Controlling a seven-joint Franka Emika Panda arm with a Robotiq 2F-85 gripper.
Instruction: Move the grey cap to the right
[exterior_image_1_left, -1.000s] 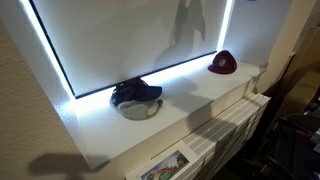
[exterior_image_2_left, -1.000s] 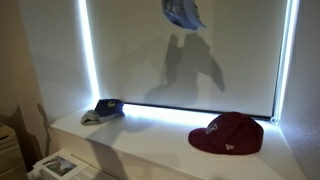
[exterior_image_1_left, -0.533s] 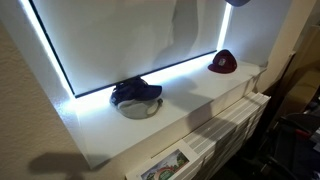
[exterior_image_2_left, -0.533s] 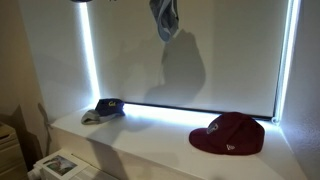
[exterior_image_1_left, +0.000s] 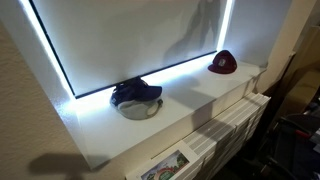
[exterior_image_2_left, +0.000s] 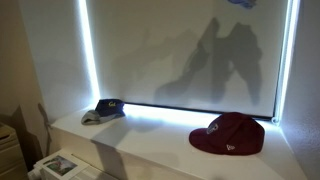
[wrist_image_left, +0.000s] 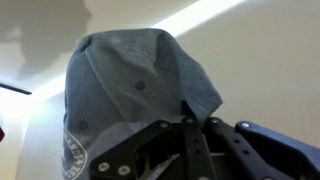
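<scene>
White counter (exterior_image_2_left: 150, 138) sits well below. Your hand (wrist_image_left: 188, 120) is clamped on the grey cap (wrist_image_left: 130, 85): soft, light, floppy, so pinch the crown edge.

The black metal gripper (wrist_image_left: 190, 122) has hinged linkage bars (wrist_image_left: 148, 148), small round silver screws (wrist_image_left: 103, 168) and a bluish-grey housing (wrist_image_left: 282, 140).

both exterior views share the windowsill (exterior_image_1_left: 190, 105) from different ends; wrist view hugs the claw (wrist_image_left: 190, 130).
</scene>
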